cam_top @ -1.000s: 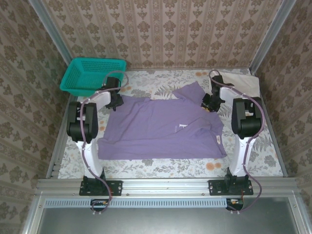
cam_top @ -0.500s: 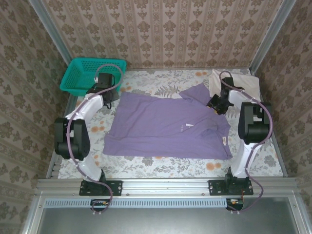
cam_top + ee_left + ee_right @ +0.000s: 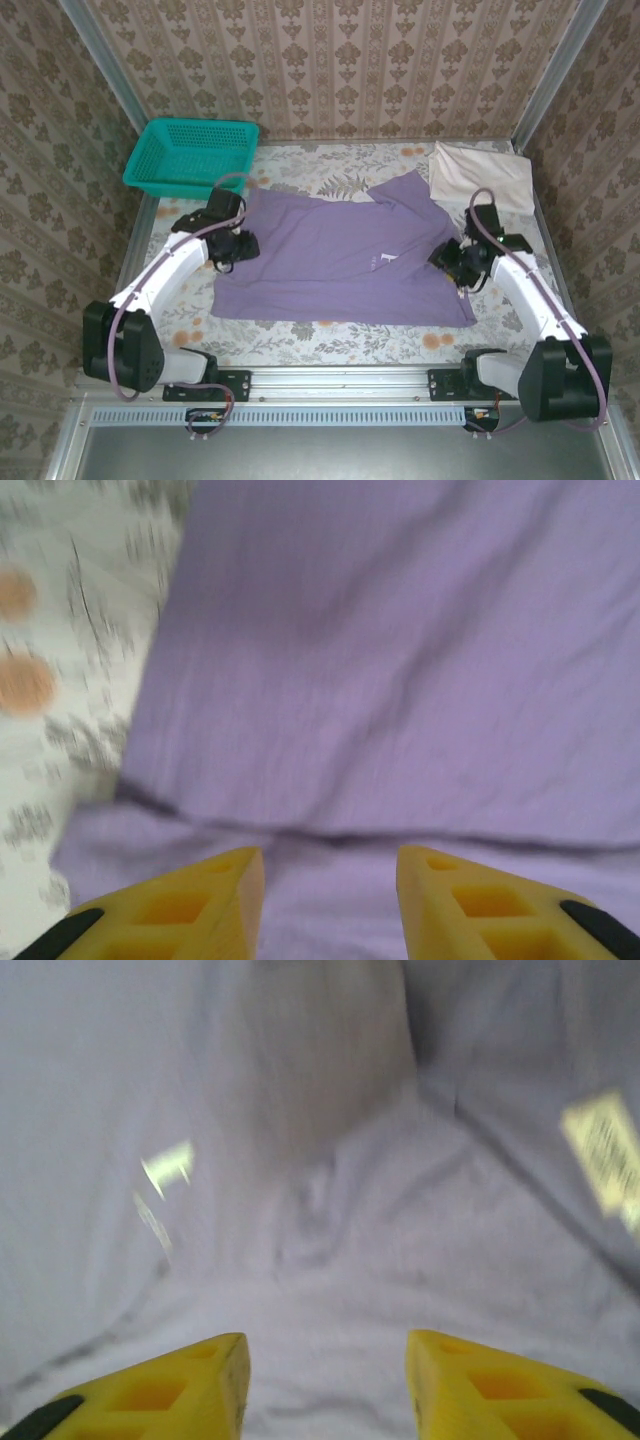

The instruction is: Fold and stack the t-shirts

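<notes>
While the left end effector (image 3: 238,245) hung over the left border of the lavender t-shirt (image 3: 340,260), its yellow fingers (image 3: 205,900) stood apart with nothing between them. The right end effector (image 3: 455,262) was likewise open and empty above the shirt's right side. In the left wrist view a crease crossed the cloth just ahead of the fingertips. In the right wrist view the chest lettering (image 3: 165,1165) lay to the left and a sewn label (image 3: 605,1155) to the right. The shirt lay spread across the middle of the table (image 3: 320,345), mostly flat and not yet folded, with its far right sleeve rumpled. The step in hand was therefore judged to be the approach for a first fold. The next move would probably call for each end effector to come down and pinch a side edge, taking one layer only where the cloth doubled, and then to carry both edges across together. The off-white t-shirt (image 3: 480,175) rested folded at the far right corner, just beside the rumpled sleeve, and could be dragged along if that sleeve were swept outward. The teal basket (image 3: 190,150) stood at the far left corner, near the shirt's far left corner but apart from it. Neither lay in the fold path.
</notes>
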Robot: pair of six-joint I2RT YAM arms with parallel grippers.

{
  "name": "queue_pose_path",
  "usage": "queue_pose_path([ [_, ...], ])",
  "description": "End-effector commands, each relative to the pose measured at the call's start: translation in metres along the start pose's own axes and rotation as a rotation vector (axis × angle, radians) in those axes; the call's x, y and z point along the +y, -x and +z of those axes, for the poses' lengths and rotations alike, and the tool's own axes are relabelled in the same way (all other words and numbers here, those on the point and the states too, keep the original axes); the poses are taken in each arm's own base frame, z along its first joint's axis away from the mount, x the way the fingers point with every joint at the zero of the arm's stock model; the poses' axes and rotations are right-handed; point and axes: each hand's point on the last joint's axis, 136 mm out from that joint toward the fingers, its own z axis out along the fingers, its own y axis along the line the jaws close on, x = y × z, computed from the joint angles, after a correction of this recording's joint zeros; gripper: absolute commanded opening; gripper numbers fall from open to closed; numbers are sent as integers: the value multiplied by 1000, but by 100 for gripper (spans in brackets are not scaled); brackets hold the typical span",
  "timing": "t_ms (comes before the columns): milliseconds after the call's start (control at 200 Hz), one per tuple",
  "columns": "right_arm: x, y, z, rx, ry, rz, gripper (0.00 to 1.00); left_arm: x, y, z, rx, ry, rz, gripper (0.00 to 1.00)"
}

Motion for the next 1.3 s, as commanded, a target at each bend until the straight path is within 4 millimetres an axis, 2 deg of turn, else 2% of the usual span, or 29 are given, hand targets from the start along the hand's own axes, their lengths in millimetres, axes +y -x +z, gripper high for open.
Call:
queue_pose_path([
  [0,-15,-50,16,170,-45,45,43,-5,-43,16,166,-65,-6,38],
  [150,-34,-65,45,207,-113,143,36,1,-58,47,244,-30,-67,37],
  [220,-46,-70,51,207,-168,175,33,13,-68,60,267,25,-109,37],
  [395,-70,-73,65,186,-260,247,30,34,-97,76,332,118,-179,38],
  [505,-90,-92,69,246,-346,331,24,45,-114,76,364,164,-202,38],
  [585,-88,-100,67,281,-340,331,17,50,-126,76,388,178,-210,38],
  [825,-85,-119,54,294,-284,403,20,56,-157,66,422,206,-235,39],
  [1045,-111,-158,50,380,-330,535,21,60,-183,57,465,225,-260,39],
  [1170,-112,-153,41,324,-307,529,23,63,-191,48,463,241,-253,40],
  [1295,-107,-144,35,301,-307,503,24,65,-191,41,446,265,-261,40],
])
